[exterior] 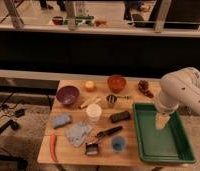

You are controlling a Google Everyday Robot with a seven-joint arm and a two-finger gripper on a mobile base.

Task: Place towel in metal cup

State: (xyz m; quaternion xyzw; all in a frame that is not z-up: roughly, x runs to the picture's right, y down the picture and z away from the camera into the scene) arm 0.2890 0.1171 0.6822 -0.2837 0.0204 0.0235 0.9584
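Towel, small wrinkled grey-blue cloth (79,133), lying flat front-left on wooden table (99,90), just beside tall white cup (94,113); long axis unclear. Shiny silver metal cup (111,100) upright mid-table, thin handle pointing right. Gripper (162,122) pointing down over green plastic tray (163,146), well apart from towel, fingers spread, empty.

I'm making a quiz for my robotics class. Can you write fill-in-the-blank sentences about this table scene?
1. The robot's hand hangs over the ____ rectangular tray.
2. The wrinkled grey-blue towel lies on the wooden table; the tall cup just behind it is ____.
3. The round bowl closest to the small shiny metal cup is ____.
Missing words: green; white; orange.
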